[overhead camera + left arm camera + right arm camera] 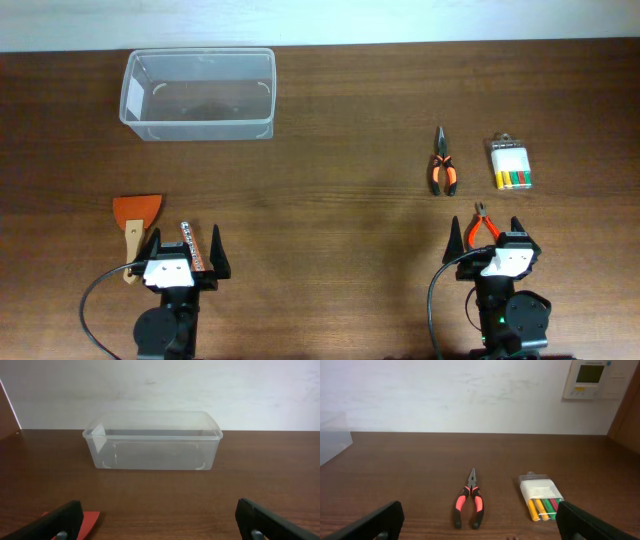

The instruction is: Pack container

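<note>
We find bare table [330, 200] from the left gripper [185, 248] toward twelve o'clock up to the container [198, 95]; an orange scraper [135, 212] blocks its ten o'clock.

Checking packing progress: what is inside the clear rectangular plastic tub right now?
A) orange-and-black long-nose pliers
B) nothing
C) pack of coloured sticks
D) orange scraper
B: the clear rectangular plastic tub shows only its bare floor; the orange-and-black long-nose pliers, orange scraper and pack of coloured sticks lie outside it on the brown wooden table.
</note>
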Controlling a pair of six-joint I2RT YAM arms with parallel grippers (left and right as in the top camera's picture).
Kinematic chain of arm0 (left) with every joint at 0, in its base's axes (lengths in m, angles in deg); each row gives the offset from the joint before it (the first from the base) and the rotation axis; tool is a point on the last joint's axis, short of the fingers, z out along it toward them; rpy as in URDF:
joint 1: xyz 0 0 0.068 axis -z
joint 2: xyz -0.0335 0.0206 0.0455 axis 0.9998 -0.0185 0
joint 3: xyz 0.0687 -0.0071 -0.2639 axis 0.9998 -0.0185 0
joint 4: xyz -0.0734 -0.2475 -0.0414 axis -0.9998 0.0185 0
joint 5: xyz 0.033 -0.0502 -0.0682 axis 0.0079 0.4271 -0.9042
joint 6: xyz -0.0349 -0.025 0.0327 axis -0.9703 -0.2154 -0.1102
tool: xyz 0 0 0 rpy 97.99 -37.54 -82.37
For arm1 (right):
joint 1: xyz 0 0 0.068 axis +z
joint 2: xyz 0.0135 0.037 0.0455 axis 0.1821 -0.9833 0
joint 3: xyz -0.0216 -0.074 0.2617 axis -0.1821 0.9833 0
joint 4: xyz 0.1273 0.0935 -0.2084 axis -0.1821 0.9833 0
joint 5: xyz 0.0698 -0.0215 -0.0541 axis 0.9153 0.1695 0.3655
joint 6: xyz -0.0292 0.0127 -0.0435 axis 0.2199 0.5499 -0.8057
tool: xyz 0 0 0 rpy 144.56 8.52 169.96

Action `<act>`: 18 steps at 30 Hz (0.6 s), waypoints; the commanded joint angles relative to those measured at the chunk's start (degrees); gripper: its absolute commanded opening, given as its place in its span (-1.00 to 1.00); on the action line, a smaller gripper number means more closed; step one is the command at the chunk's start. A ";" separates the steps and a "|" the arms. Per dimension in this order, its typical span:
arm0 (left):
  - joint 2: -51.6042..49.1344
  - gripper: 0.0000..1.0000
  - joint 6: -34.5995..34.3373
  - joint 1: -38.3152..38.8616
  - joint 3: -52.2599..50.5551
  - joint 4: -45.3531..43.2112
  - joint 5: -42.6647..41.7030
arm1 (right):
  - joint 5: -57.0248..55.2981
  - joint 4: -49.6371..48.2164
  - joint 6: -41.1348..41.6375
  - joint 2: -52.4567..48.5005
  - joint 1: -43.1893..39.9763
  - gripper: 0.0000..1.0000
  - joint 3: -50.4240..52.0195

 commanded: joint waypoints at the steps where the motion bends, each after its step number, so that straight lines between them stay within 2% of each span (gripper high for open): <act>1: 0.59 0.98 0.48 -0.31 -0.61 -0.31 -0.63 | -1.05 0.02 0.50 0.57 0.57 0.97 0.57; 6: 0.46 0.99 0.48 -0.31 -0.61 0.07 -1.95 | 3.02 0.50 1.73 0.26 0.57 0.97 0.57; 9: 0.42 0.99 -0.35 -0.31 -0.61 0.00 -2.47 | 6.47 0.66 10.95 -1.57 0.57 0.97 0.55; 11: 0.31 0.99 -3.10 -0.31 -0.35 0.15 -4.74 | 10.19 0.76 14.29 -2.97 0.57 0.97 0.20; 13: -1.05 0.99 -3.63 -0.31 2.67 2.73 -9.09 | 16.68 2.01 14.23 -5.92 0.57 0.97 -2.08; 18: -10.16 0.99 -3.63 -0.31 16.68 8.72 -9.55 | 19.69 11.26 13.99 -14.73 0.57 0.97 -13.90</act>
